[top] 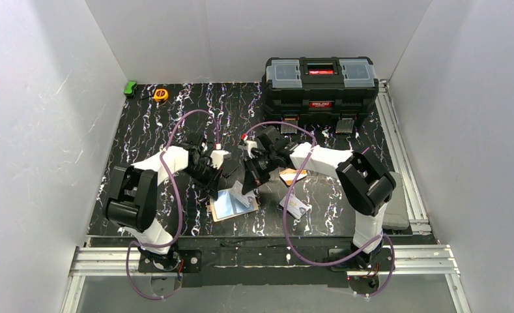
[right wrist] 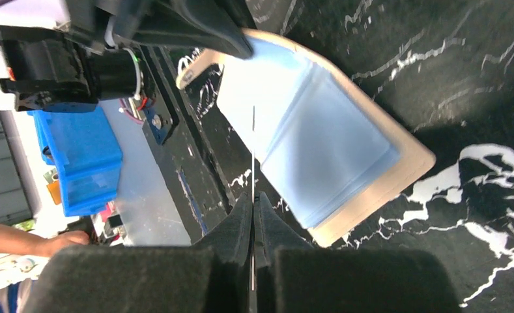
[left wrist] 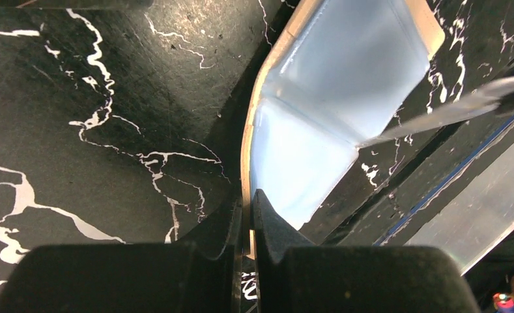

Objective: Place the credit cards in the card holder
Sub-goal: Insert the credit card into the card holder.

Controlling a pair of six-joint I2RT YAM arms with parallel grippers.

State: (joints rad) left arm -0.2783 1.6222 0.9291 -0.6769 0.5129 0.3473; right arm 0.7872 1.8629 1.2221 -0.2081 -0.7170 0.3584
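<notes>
The card holder (top: 233, 205) lies open on the black marble table, beige outside with a light blue lining (left wrist: 339, 98). My left gripper (left wrist: 247, 195) is shut on its beige edge, with that flap lifted. My right gripper (right wrist: 253, 195) is shut on a thin pale credit card (right wrist: 253, 156) seen edge-on. In the left wrist view this card (left wrist: 449, 112) slants in from the right, and its tip reaches the blue lining near the fold. Both grippers meet over the holder (right wrist: 326, 143) in the top view. An orange card (top: 293, 175) and a silver-white card (top: 296, 206) lie flat to the right.
A big black toolbox (top: 320, 81) stands at the back right. A yellow tape measure (top: 160, 94) and a green object (top: 131, 87) sit at the back left corner. Aluminium rails (top: 260, 257) run along the near edge. A blue bin (right wrist: 78, 156) stands off the table.
</notes>
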